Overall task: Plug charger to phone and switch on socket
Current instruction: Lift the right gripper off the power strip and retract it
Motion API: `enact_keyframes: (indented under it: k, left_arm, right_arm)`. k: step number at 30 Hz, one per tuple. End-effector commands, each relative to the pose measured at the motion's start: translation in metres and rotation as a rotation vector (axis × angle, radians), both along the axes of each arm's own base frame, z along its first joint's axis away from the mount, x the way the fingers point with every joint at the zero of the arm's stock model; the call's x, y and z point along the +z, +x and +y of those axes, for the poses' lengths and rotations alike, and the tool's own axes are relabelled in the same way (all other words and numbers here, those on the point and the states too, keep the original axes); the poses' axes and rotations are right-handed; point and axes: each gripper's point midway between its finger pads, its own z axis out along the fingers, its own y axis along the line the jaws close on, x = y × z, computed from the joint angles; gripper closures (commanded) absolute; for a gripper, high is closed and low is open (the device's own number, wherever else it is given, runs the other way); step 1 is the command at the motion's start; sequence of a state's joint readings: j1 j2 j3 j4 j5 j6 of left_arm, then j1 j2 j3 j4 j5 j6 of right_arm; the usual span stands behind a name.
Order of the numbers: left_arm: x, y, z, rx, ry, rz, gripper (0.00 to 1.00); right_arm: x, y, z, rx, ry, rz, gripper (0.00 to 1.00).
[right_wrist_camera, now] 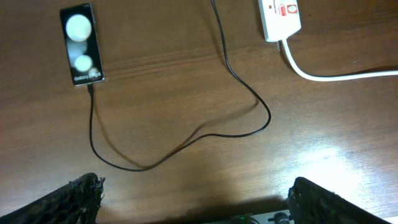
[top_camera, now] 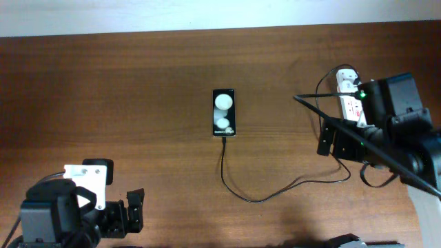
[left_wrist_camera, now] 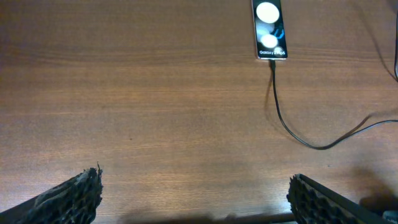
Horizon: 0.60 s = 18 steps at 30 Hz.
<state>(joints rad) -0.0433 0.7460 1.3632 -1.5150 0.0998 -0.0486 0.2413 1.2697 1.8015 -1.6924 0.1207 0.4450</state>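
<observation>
The phone [top_camera: 224, 112] lies flat at the table's middle, black with two white circles. It also shows in the left wrist view [left_wrist_camera: 269, 28] and the right wrist view [right_wrist_camera: 81, 43]. The charger cable [top_camera: 256, 198] has its tip at the phone's near end and loops right toward the socket [top_camera: 349, 98], a white strip with red switches, partly hidden by my right arm. The socket's end shows in the right wrist view [right_wrist_camera: 280, 16]. My left gripper [left_wrist_camera: 194, 196] is open and empty at the front left. My right gripper [right_wrist_camera: 196, 199] is open and empty near the socket.
The socket's thick white cord [right_wrist_camera: 323, 75] runs off to the right. The robot's own black cables [top_camera: 324, 114] cross in front of the right arm. Bare wooden table [top_camera: 124, 103] spreads left of the phone.
</observation>
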Motion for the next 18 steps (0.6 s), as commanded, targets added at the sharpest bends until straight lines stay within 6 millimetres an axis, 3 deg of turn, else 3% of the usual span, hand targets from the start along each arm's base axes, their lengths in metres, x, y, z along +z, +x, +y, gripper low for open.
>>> enact_keyframes:
  k: [1, 10, 14, 18]
  left_arm:
    - [0.001, 0.0, 0.001, 0.004, 0.003, -0.006, 0.01]
    - [0.001, 0.0, 0.001, 0.004, 0.003, -0.006, 0.01]
    - [0.001, 0.0, 0.001, 0.004, 0.003, -0.006, 0.01]
    - [0.001, 0.0, 0.001, 0.004, 0.003, -0.006, 0.01]
  right_arm:
    - [-0.009, 0.007, 0.0, -0.004, -0.031, 0.043, 0.01]
    - [-0.036, 0.029, 0.005, -0.003, -0.06, 0.157, 0.01]
    - [-0.024, 0.022, 0.003, -0.004, -0.046, 0.105, 0.01]
    - [-0.001, 0.001, -0.002, -0.006, -0.019, -0.002, 0.01]
